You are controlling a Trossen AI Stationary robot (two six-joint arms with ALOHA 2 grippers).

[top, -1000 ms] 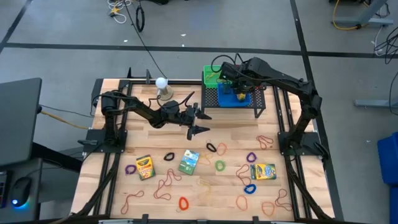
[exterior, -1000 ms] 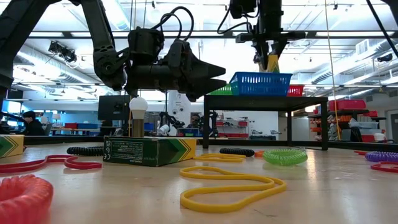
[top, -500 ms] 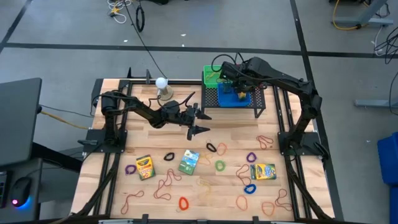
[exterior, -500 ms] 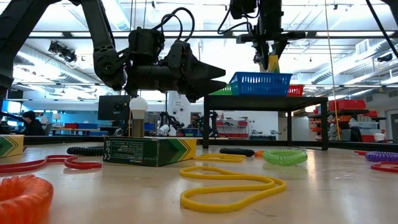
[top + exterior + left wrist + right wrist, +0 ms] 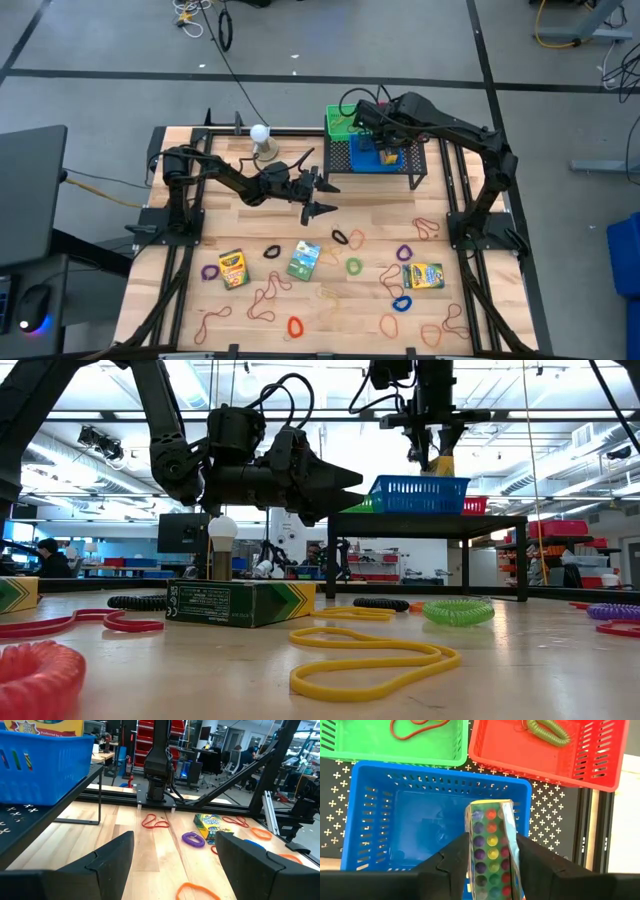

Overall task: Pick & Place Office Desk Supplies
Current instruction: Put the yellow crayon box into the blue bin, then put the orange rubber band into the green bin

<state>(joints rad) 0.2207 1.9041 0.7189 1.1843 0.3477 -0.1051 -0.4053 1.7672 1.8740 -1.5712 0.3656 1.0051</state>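
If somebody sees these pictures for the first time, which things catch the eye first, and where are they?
First the right tool, poised above the blue basket on the black rack at the table's far edge, with a crayon box upright between its fingers. Next, the left tool hangs open over the table's middle. Below, colourful rubber bands and loops and three more crayon boxes lie scattered over the wooden table.

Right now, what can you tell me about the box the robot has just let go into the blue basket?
The flat cardboard crayon box stands on end between the right pincer fingers, which no longer grip its two wide sides. Its upper end face shows rows of coloured dots: orange, purple, yellow, green, red. The edges look yellow and green. It has come down into the blue plastic slotted basket on the black rack. The grip has loosened.
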